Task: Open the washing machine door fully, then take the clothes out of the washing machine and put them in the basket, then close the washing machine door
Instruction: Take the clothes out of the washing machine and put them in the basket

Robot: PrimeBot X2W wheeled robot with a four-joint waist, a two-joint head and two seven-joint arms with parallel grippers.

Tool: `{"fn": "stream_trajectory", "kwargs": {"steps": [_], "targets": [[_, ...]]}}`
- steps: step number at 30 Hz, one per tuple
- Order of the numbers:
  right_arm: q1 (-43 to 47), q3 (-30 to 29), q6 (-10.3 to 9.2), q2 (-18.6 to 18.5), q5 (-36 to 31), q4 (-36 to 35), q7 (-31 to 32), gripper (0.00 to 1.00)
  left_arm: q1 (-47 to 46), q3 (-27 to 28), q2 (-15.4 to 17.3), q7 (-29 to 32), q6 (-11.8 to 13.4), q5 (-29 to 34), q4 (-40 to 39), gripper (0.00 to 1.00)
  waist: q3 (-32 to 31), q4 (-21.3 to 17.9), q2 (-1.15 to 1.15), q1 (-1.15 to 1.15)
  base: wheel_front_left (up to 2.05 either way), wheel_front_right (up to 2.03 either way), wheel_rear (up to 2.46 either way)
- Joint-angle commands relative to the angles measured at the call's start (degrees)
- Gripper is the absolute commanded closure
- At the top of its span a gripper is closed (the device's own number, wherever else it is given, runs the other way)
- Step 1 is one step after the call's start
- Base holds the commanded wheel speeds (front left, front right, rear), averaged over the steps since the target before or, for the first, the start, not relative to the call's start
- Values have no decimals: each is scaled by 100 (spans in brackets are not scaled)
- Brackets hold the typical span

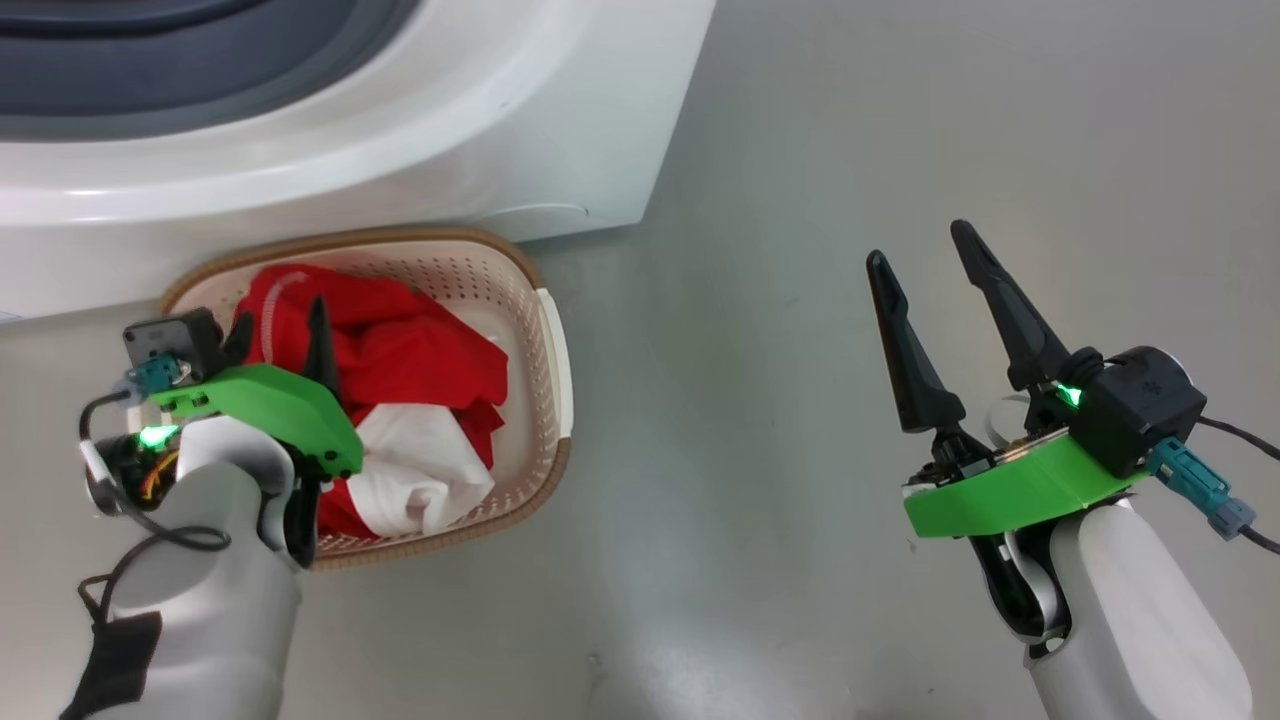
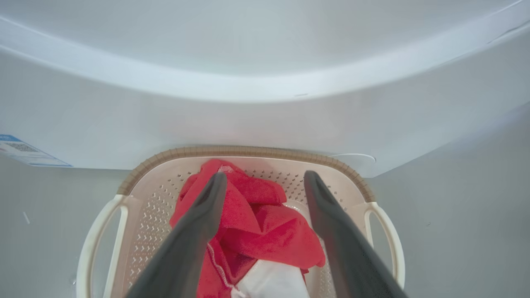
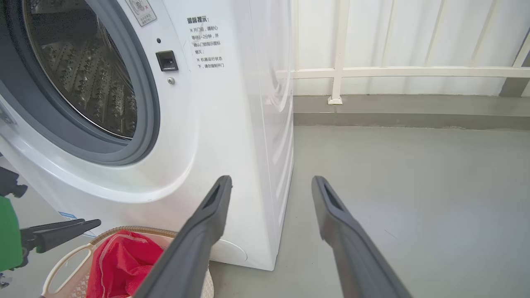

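**Left gripper [image 2: 265,177] spread over the basket [image 2: 248,151]**

The left gripper's fingers stood apart, gripping nothing — the red-and-white clothes [image 2: 252,223] lay heaped in the basket beneath them. The basket sat on the grey floor [image 1: 800,450], right in front of the washing machine [image 2: 265,120]. The right gripper [image 1: 920,243] hung well aside — fingers apart too, empty.

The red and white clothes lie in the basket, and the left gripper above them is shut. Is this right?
Not quite: the left gripper is open, jaws apart above the clothes in the basket; the left wrist view shows it.
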Motion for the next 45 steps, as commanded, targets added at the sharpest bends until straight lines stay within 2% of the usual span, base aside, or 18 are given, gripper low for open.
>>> {"fn": "stream_trajectory", "kwargs": {"steps": [1,6,11,22,35,45], "targets": [[175,83,35,8,-63,-110,-36,0,213,130,166,-67,-17,5,-210,0,-157,109,0,0,0,0,0],[269,-10,35,8,-132,-83,-36,0,671,304,108,-71,-24,66,-1195,0,-435,225,0,0,0,0,0],[367,-80,35,8,-188,-39,-36,0,1206,462,19,-72,-155,148,-2133,0,-757,316,0,0,0,0,0],[633,-342,35,8,-309,19,-36,0,2363,680,-79,-73,-176,717,-4003,0,-1501,464,0,0,0,0,0],[937,-698,35,8,-442,-68,-36,0,3176,741,-125,-73,-126,1000,-5136,0,-2092,574,0,0,0,0,0],[1331,-896,35,8,-520,-200,-36,0,3805,732,-110,-61,-39,1011,-5346,0,-2570,658,0,0,0,0,0]]}}
